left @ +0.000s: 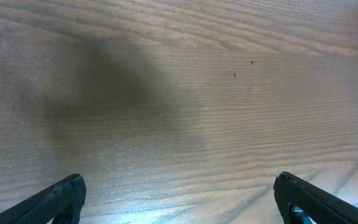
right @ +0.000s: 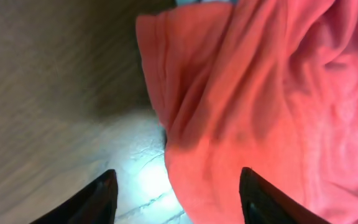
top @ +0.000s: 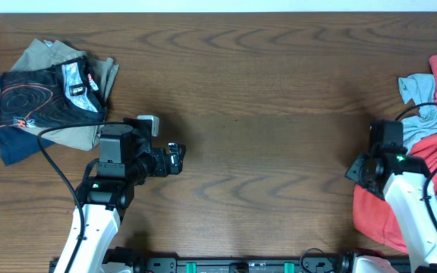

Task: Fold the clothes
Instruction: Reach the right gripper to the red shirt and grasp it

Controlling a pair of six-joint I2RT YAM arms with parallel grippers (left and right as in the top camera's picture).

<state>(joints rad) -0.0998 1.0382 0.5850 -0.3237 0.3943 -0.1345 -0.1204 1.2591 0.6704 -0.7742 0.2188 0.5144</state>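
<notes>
Overhead, we see the desk [top: 279, 98] with the red shirt [top: 370, 216] heaped at its right edge, running front to back, a blue garment [top: 419, 125] tangled in. Our right end effector [right: 178, 193] is nearer: it stands apart, gripping nothing, at the heap's left rim, the hem just beneath it. The left end effector [left: 179, 193] gapes wide, well apart from the shirt.

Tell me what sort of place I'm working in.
Probably a tabletop clothes-folding workstation, perhaps a lab: a wood-grain table, folded garments stacked at one end, a loose heap with a coral-red T-shirt at the other.
</notes>
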